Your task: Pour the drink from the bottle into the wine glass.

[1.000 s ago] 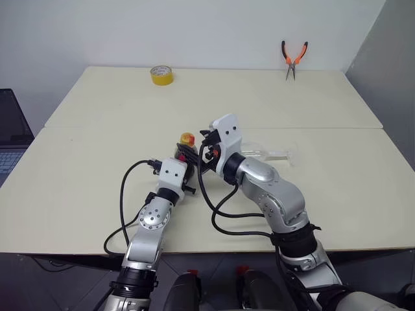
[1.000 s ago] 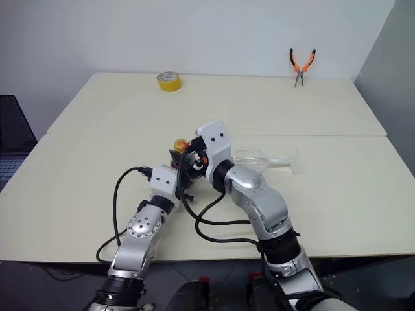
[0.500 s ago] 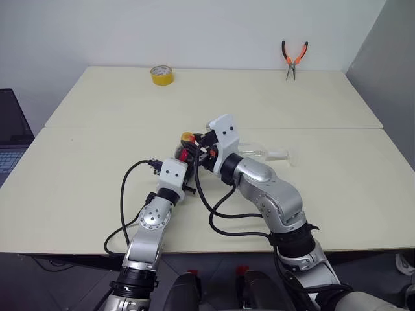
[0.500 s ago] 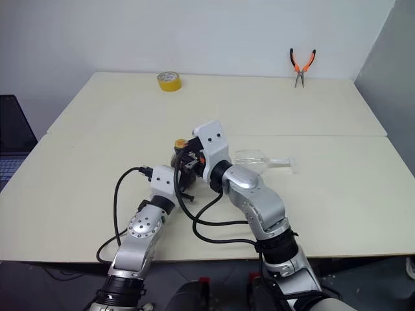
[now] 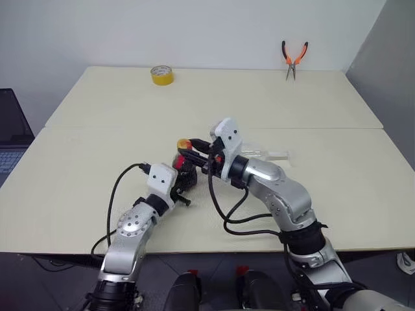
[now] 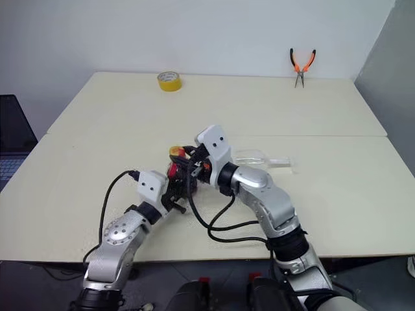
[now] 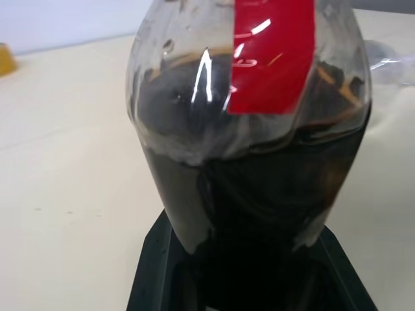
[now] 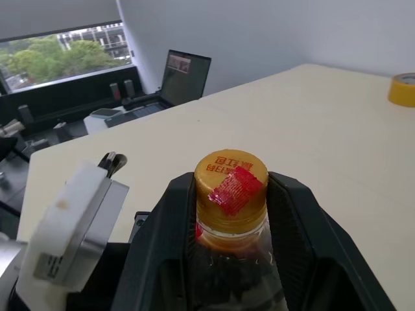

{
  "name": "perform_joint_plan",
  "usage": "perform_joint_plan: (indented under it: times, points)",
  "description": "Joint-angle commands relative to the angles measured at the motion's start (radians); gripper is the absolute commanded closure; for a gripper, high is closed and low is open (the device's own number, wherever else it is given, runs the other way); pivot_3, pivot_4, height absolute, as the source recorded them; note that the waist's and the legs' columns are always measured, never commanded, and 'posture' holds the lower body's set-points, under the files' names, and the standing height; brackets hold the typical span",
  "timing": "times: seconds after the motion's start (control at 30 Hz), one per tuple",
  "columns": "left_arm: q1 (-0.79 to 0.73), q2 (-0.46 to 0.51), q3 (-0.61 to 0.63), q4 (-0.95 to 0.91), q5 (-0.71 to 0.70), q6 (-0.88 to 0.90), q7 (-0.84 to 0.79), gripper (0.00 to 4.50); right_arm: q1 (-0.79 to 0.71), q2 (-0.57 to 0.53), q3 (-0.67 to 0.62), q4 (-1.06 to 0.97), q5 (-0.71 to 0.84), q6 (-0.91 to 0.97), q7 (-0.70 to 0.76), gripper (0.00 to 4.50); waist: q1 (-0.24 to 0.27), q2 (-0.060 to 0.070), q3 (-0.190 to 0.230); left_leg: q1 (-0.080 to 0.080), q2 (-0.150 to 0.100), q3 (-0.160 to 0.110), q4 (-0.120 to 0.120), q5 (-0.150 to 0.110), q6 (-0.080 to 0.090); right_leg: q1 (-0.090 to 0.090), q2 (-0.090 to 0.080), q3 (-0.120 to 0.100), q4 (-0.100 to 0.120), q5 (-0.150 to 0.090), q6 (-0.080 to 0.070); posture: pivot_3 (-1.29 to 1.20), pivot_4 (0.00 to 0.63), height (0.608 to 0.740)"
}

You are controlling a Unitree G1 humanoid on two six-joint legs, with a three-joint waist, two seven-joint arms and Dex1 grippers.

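Note:
The bottle (image 7: 259, 129) stands on the table just in front of me. It holds the dark drink (image 7: 272, 201) and has a red label. My left gripper (image 6: 175, 189) is shut on its lower body from the near side. The bottle's yellow cap (image 8: 231, 180) carries a red sticker. My right gripper (image 5: 192, 148) is shut on that cap, one black finger (image 8: 170, 220) pressed to each side. The wine glass (image 5: 260, 153) lies on its side on the table beyond my right forearm, which partly hides it, with its stem pointing right.
A yellow tape roll (image 5: 161, 74) sits at the far left of the table (image 5: 337, 194). Orange-handled pliers (image 5: 294, 59) are at the far right. A laptop (image 5: 10, 139) stands off the left edge. Black cables loop between my forearms.
My right gripper has closed on the bottle's cap. My left arm has swung its elbow out to the left and drawn the bottle slightly towards me.

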Motion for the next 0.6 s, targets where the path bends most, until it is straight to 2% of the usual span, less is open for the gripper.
perform_joint_plan:
  times: [0.03, 0.4, 0.6]
  points:
    - [-0.002, 0.019, 0.021, -0.066, -0.063, 0.012, -0.051, 3.71, 0.006, -0.041, -0.037, 0.001, 0.039, -0.031, 0.071, 3.25, 0.000, 0.000, 0.000, 0.000, 0.000, 0.000, 0.000, 0.000, 0.000, 0.000, 0.000, 0.000, 0.000, 0.000, 0.000, 0.00, 0.150, 0.740]
    - [-0.025, 0.005, -0.003, -0.047, -0.032, -0.003, -0.048, 3.73, 0.042, -0.112, -0.013, -0.045, 0.109, 0.003, 0.168, 3.25, 0.002, 0.000, 0.000, 0.000, 0.000, 0.000, 0.000, 0.000, 0.000, 0.000, 0.000, 0.000, 0.000, 0.000, -0.001, 0.00, 0.150, 0.740]
    - [-0.039, -0.022, -0.014, -0.053, -0.017, -0.006, -0.019, 3.76, 0.058, -0.100, 0.000, -0.095, 0.104, 0.016, 0.143, 1.17, 0.003, 0.000, 0.000, 0.000, 0.000, 0.000, 0.000, 0.000, 0.000, 0.000, -0.001, 0.000, 0.000, 0.000, -0.001, 0.00, 0.150, 0.740]
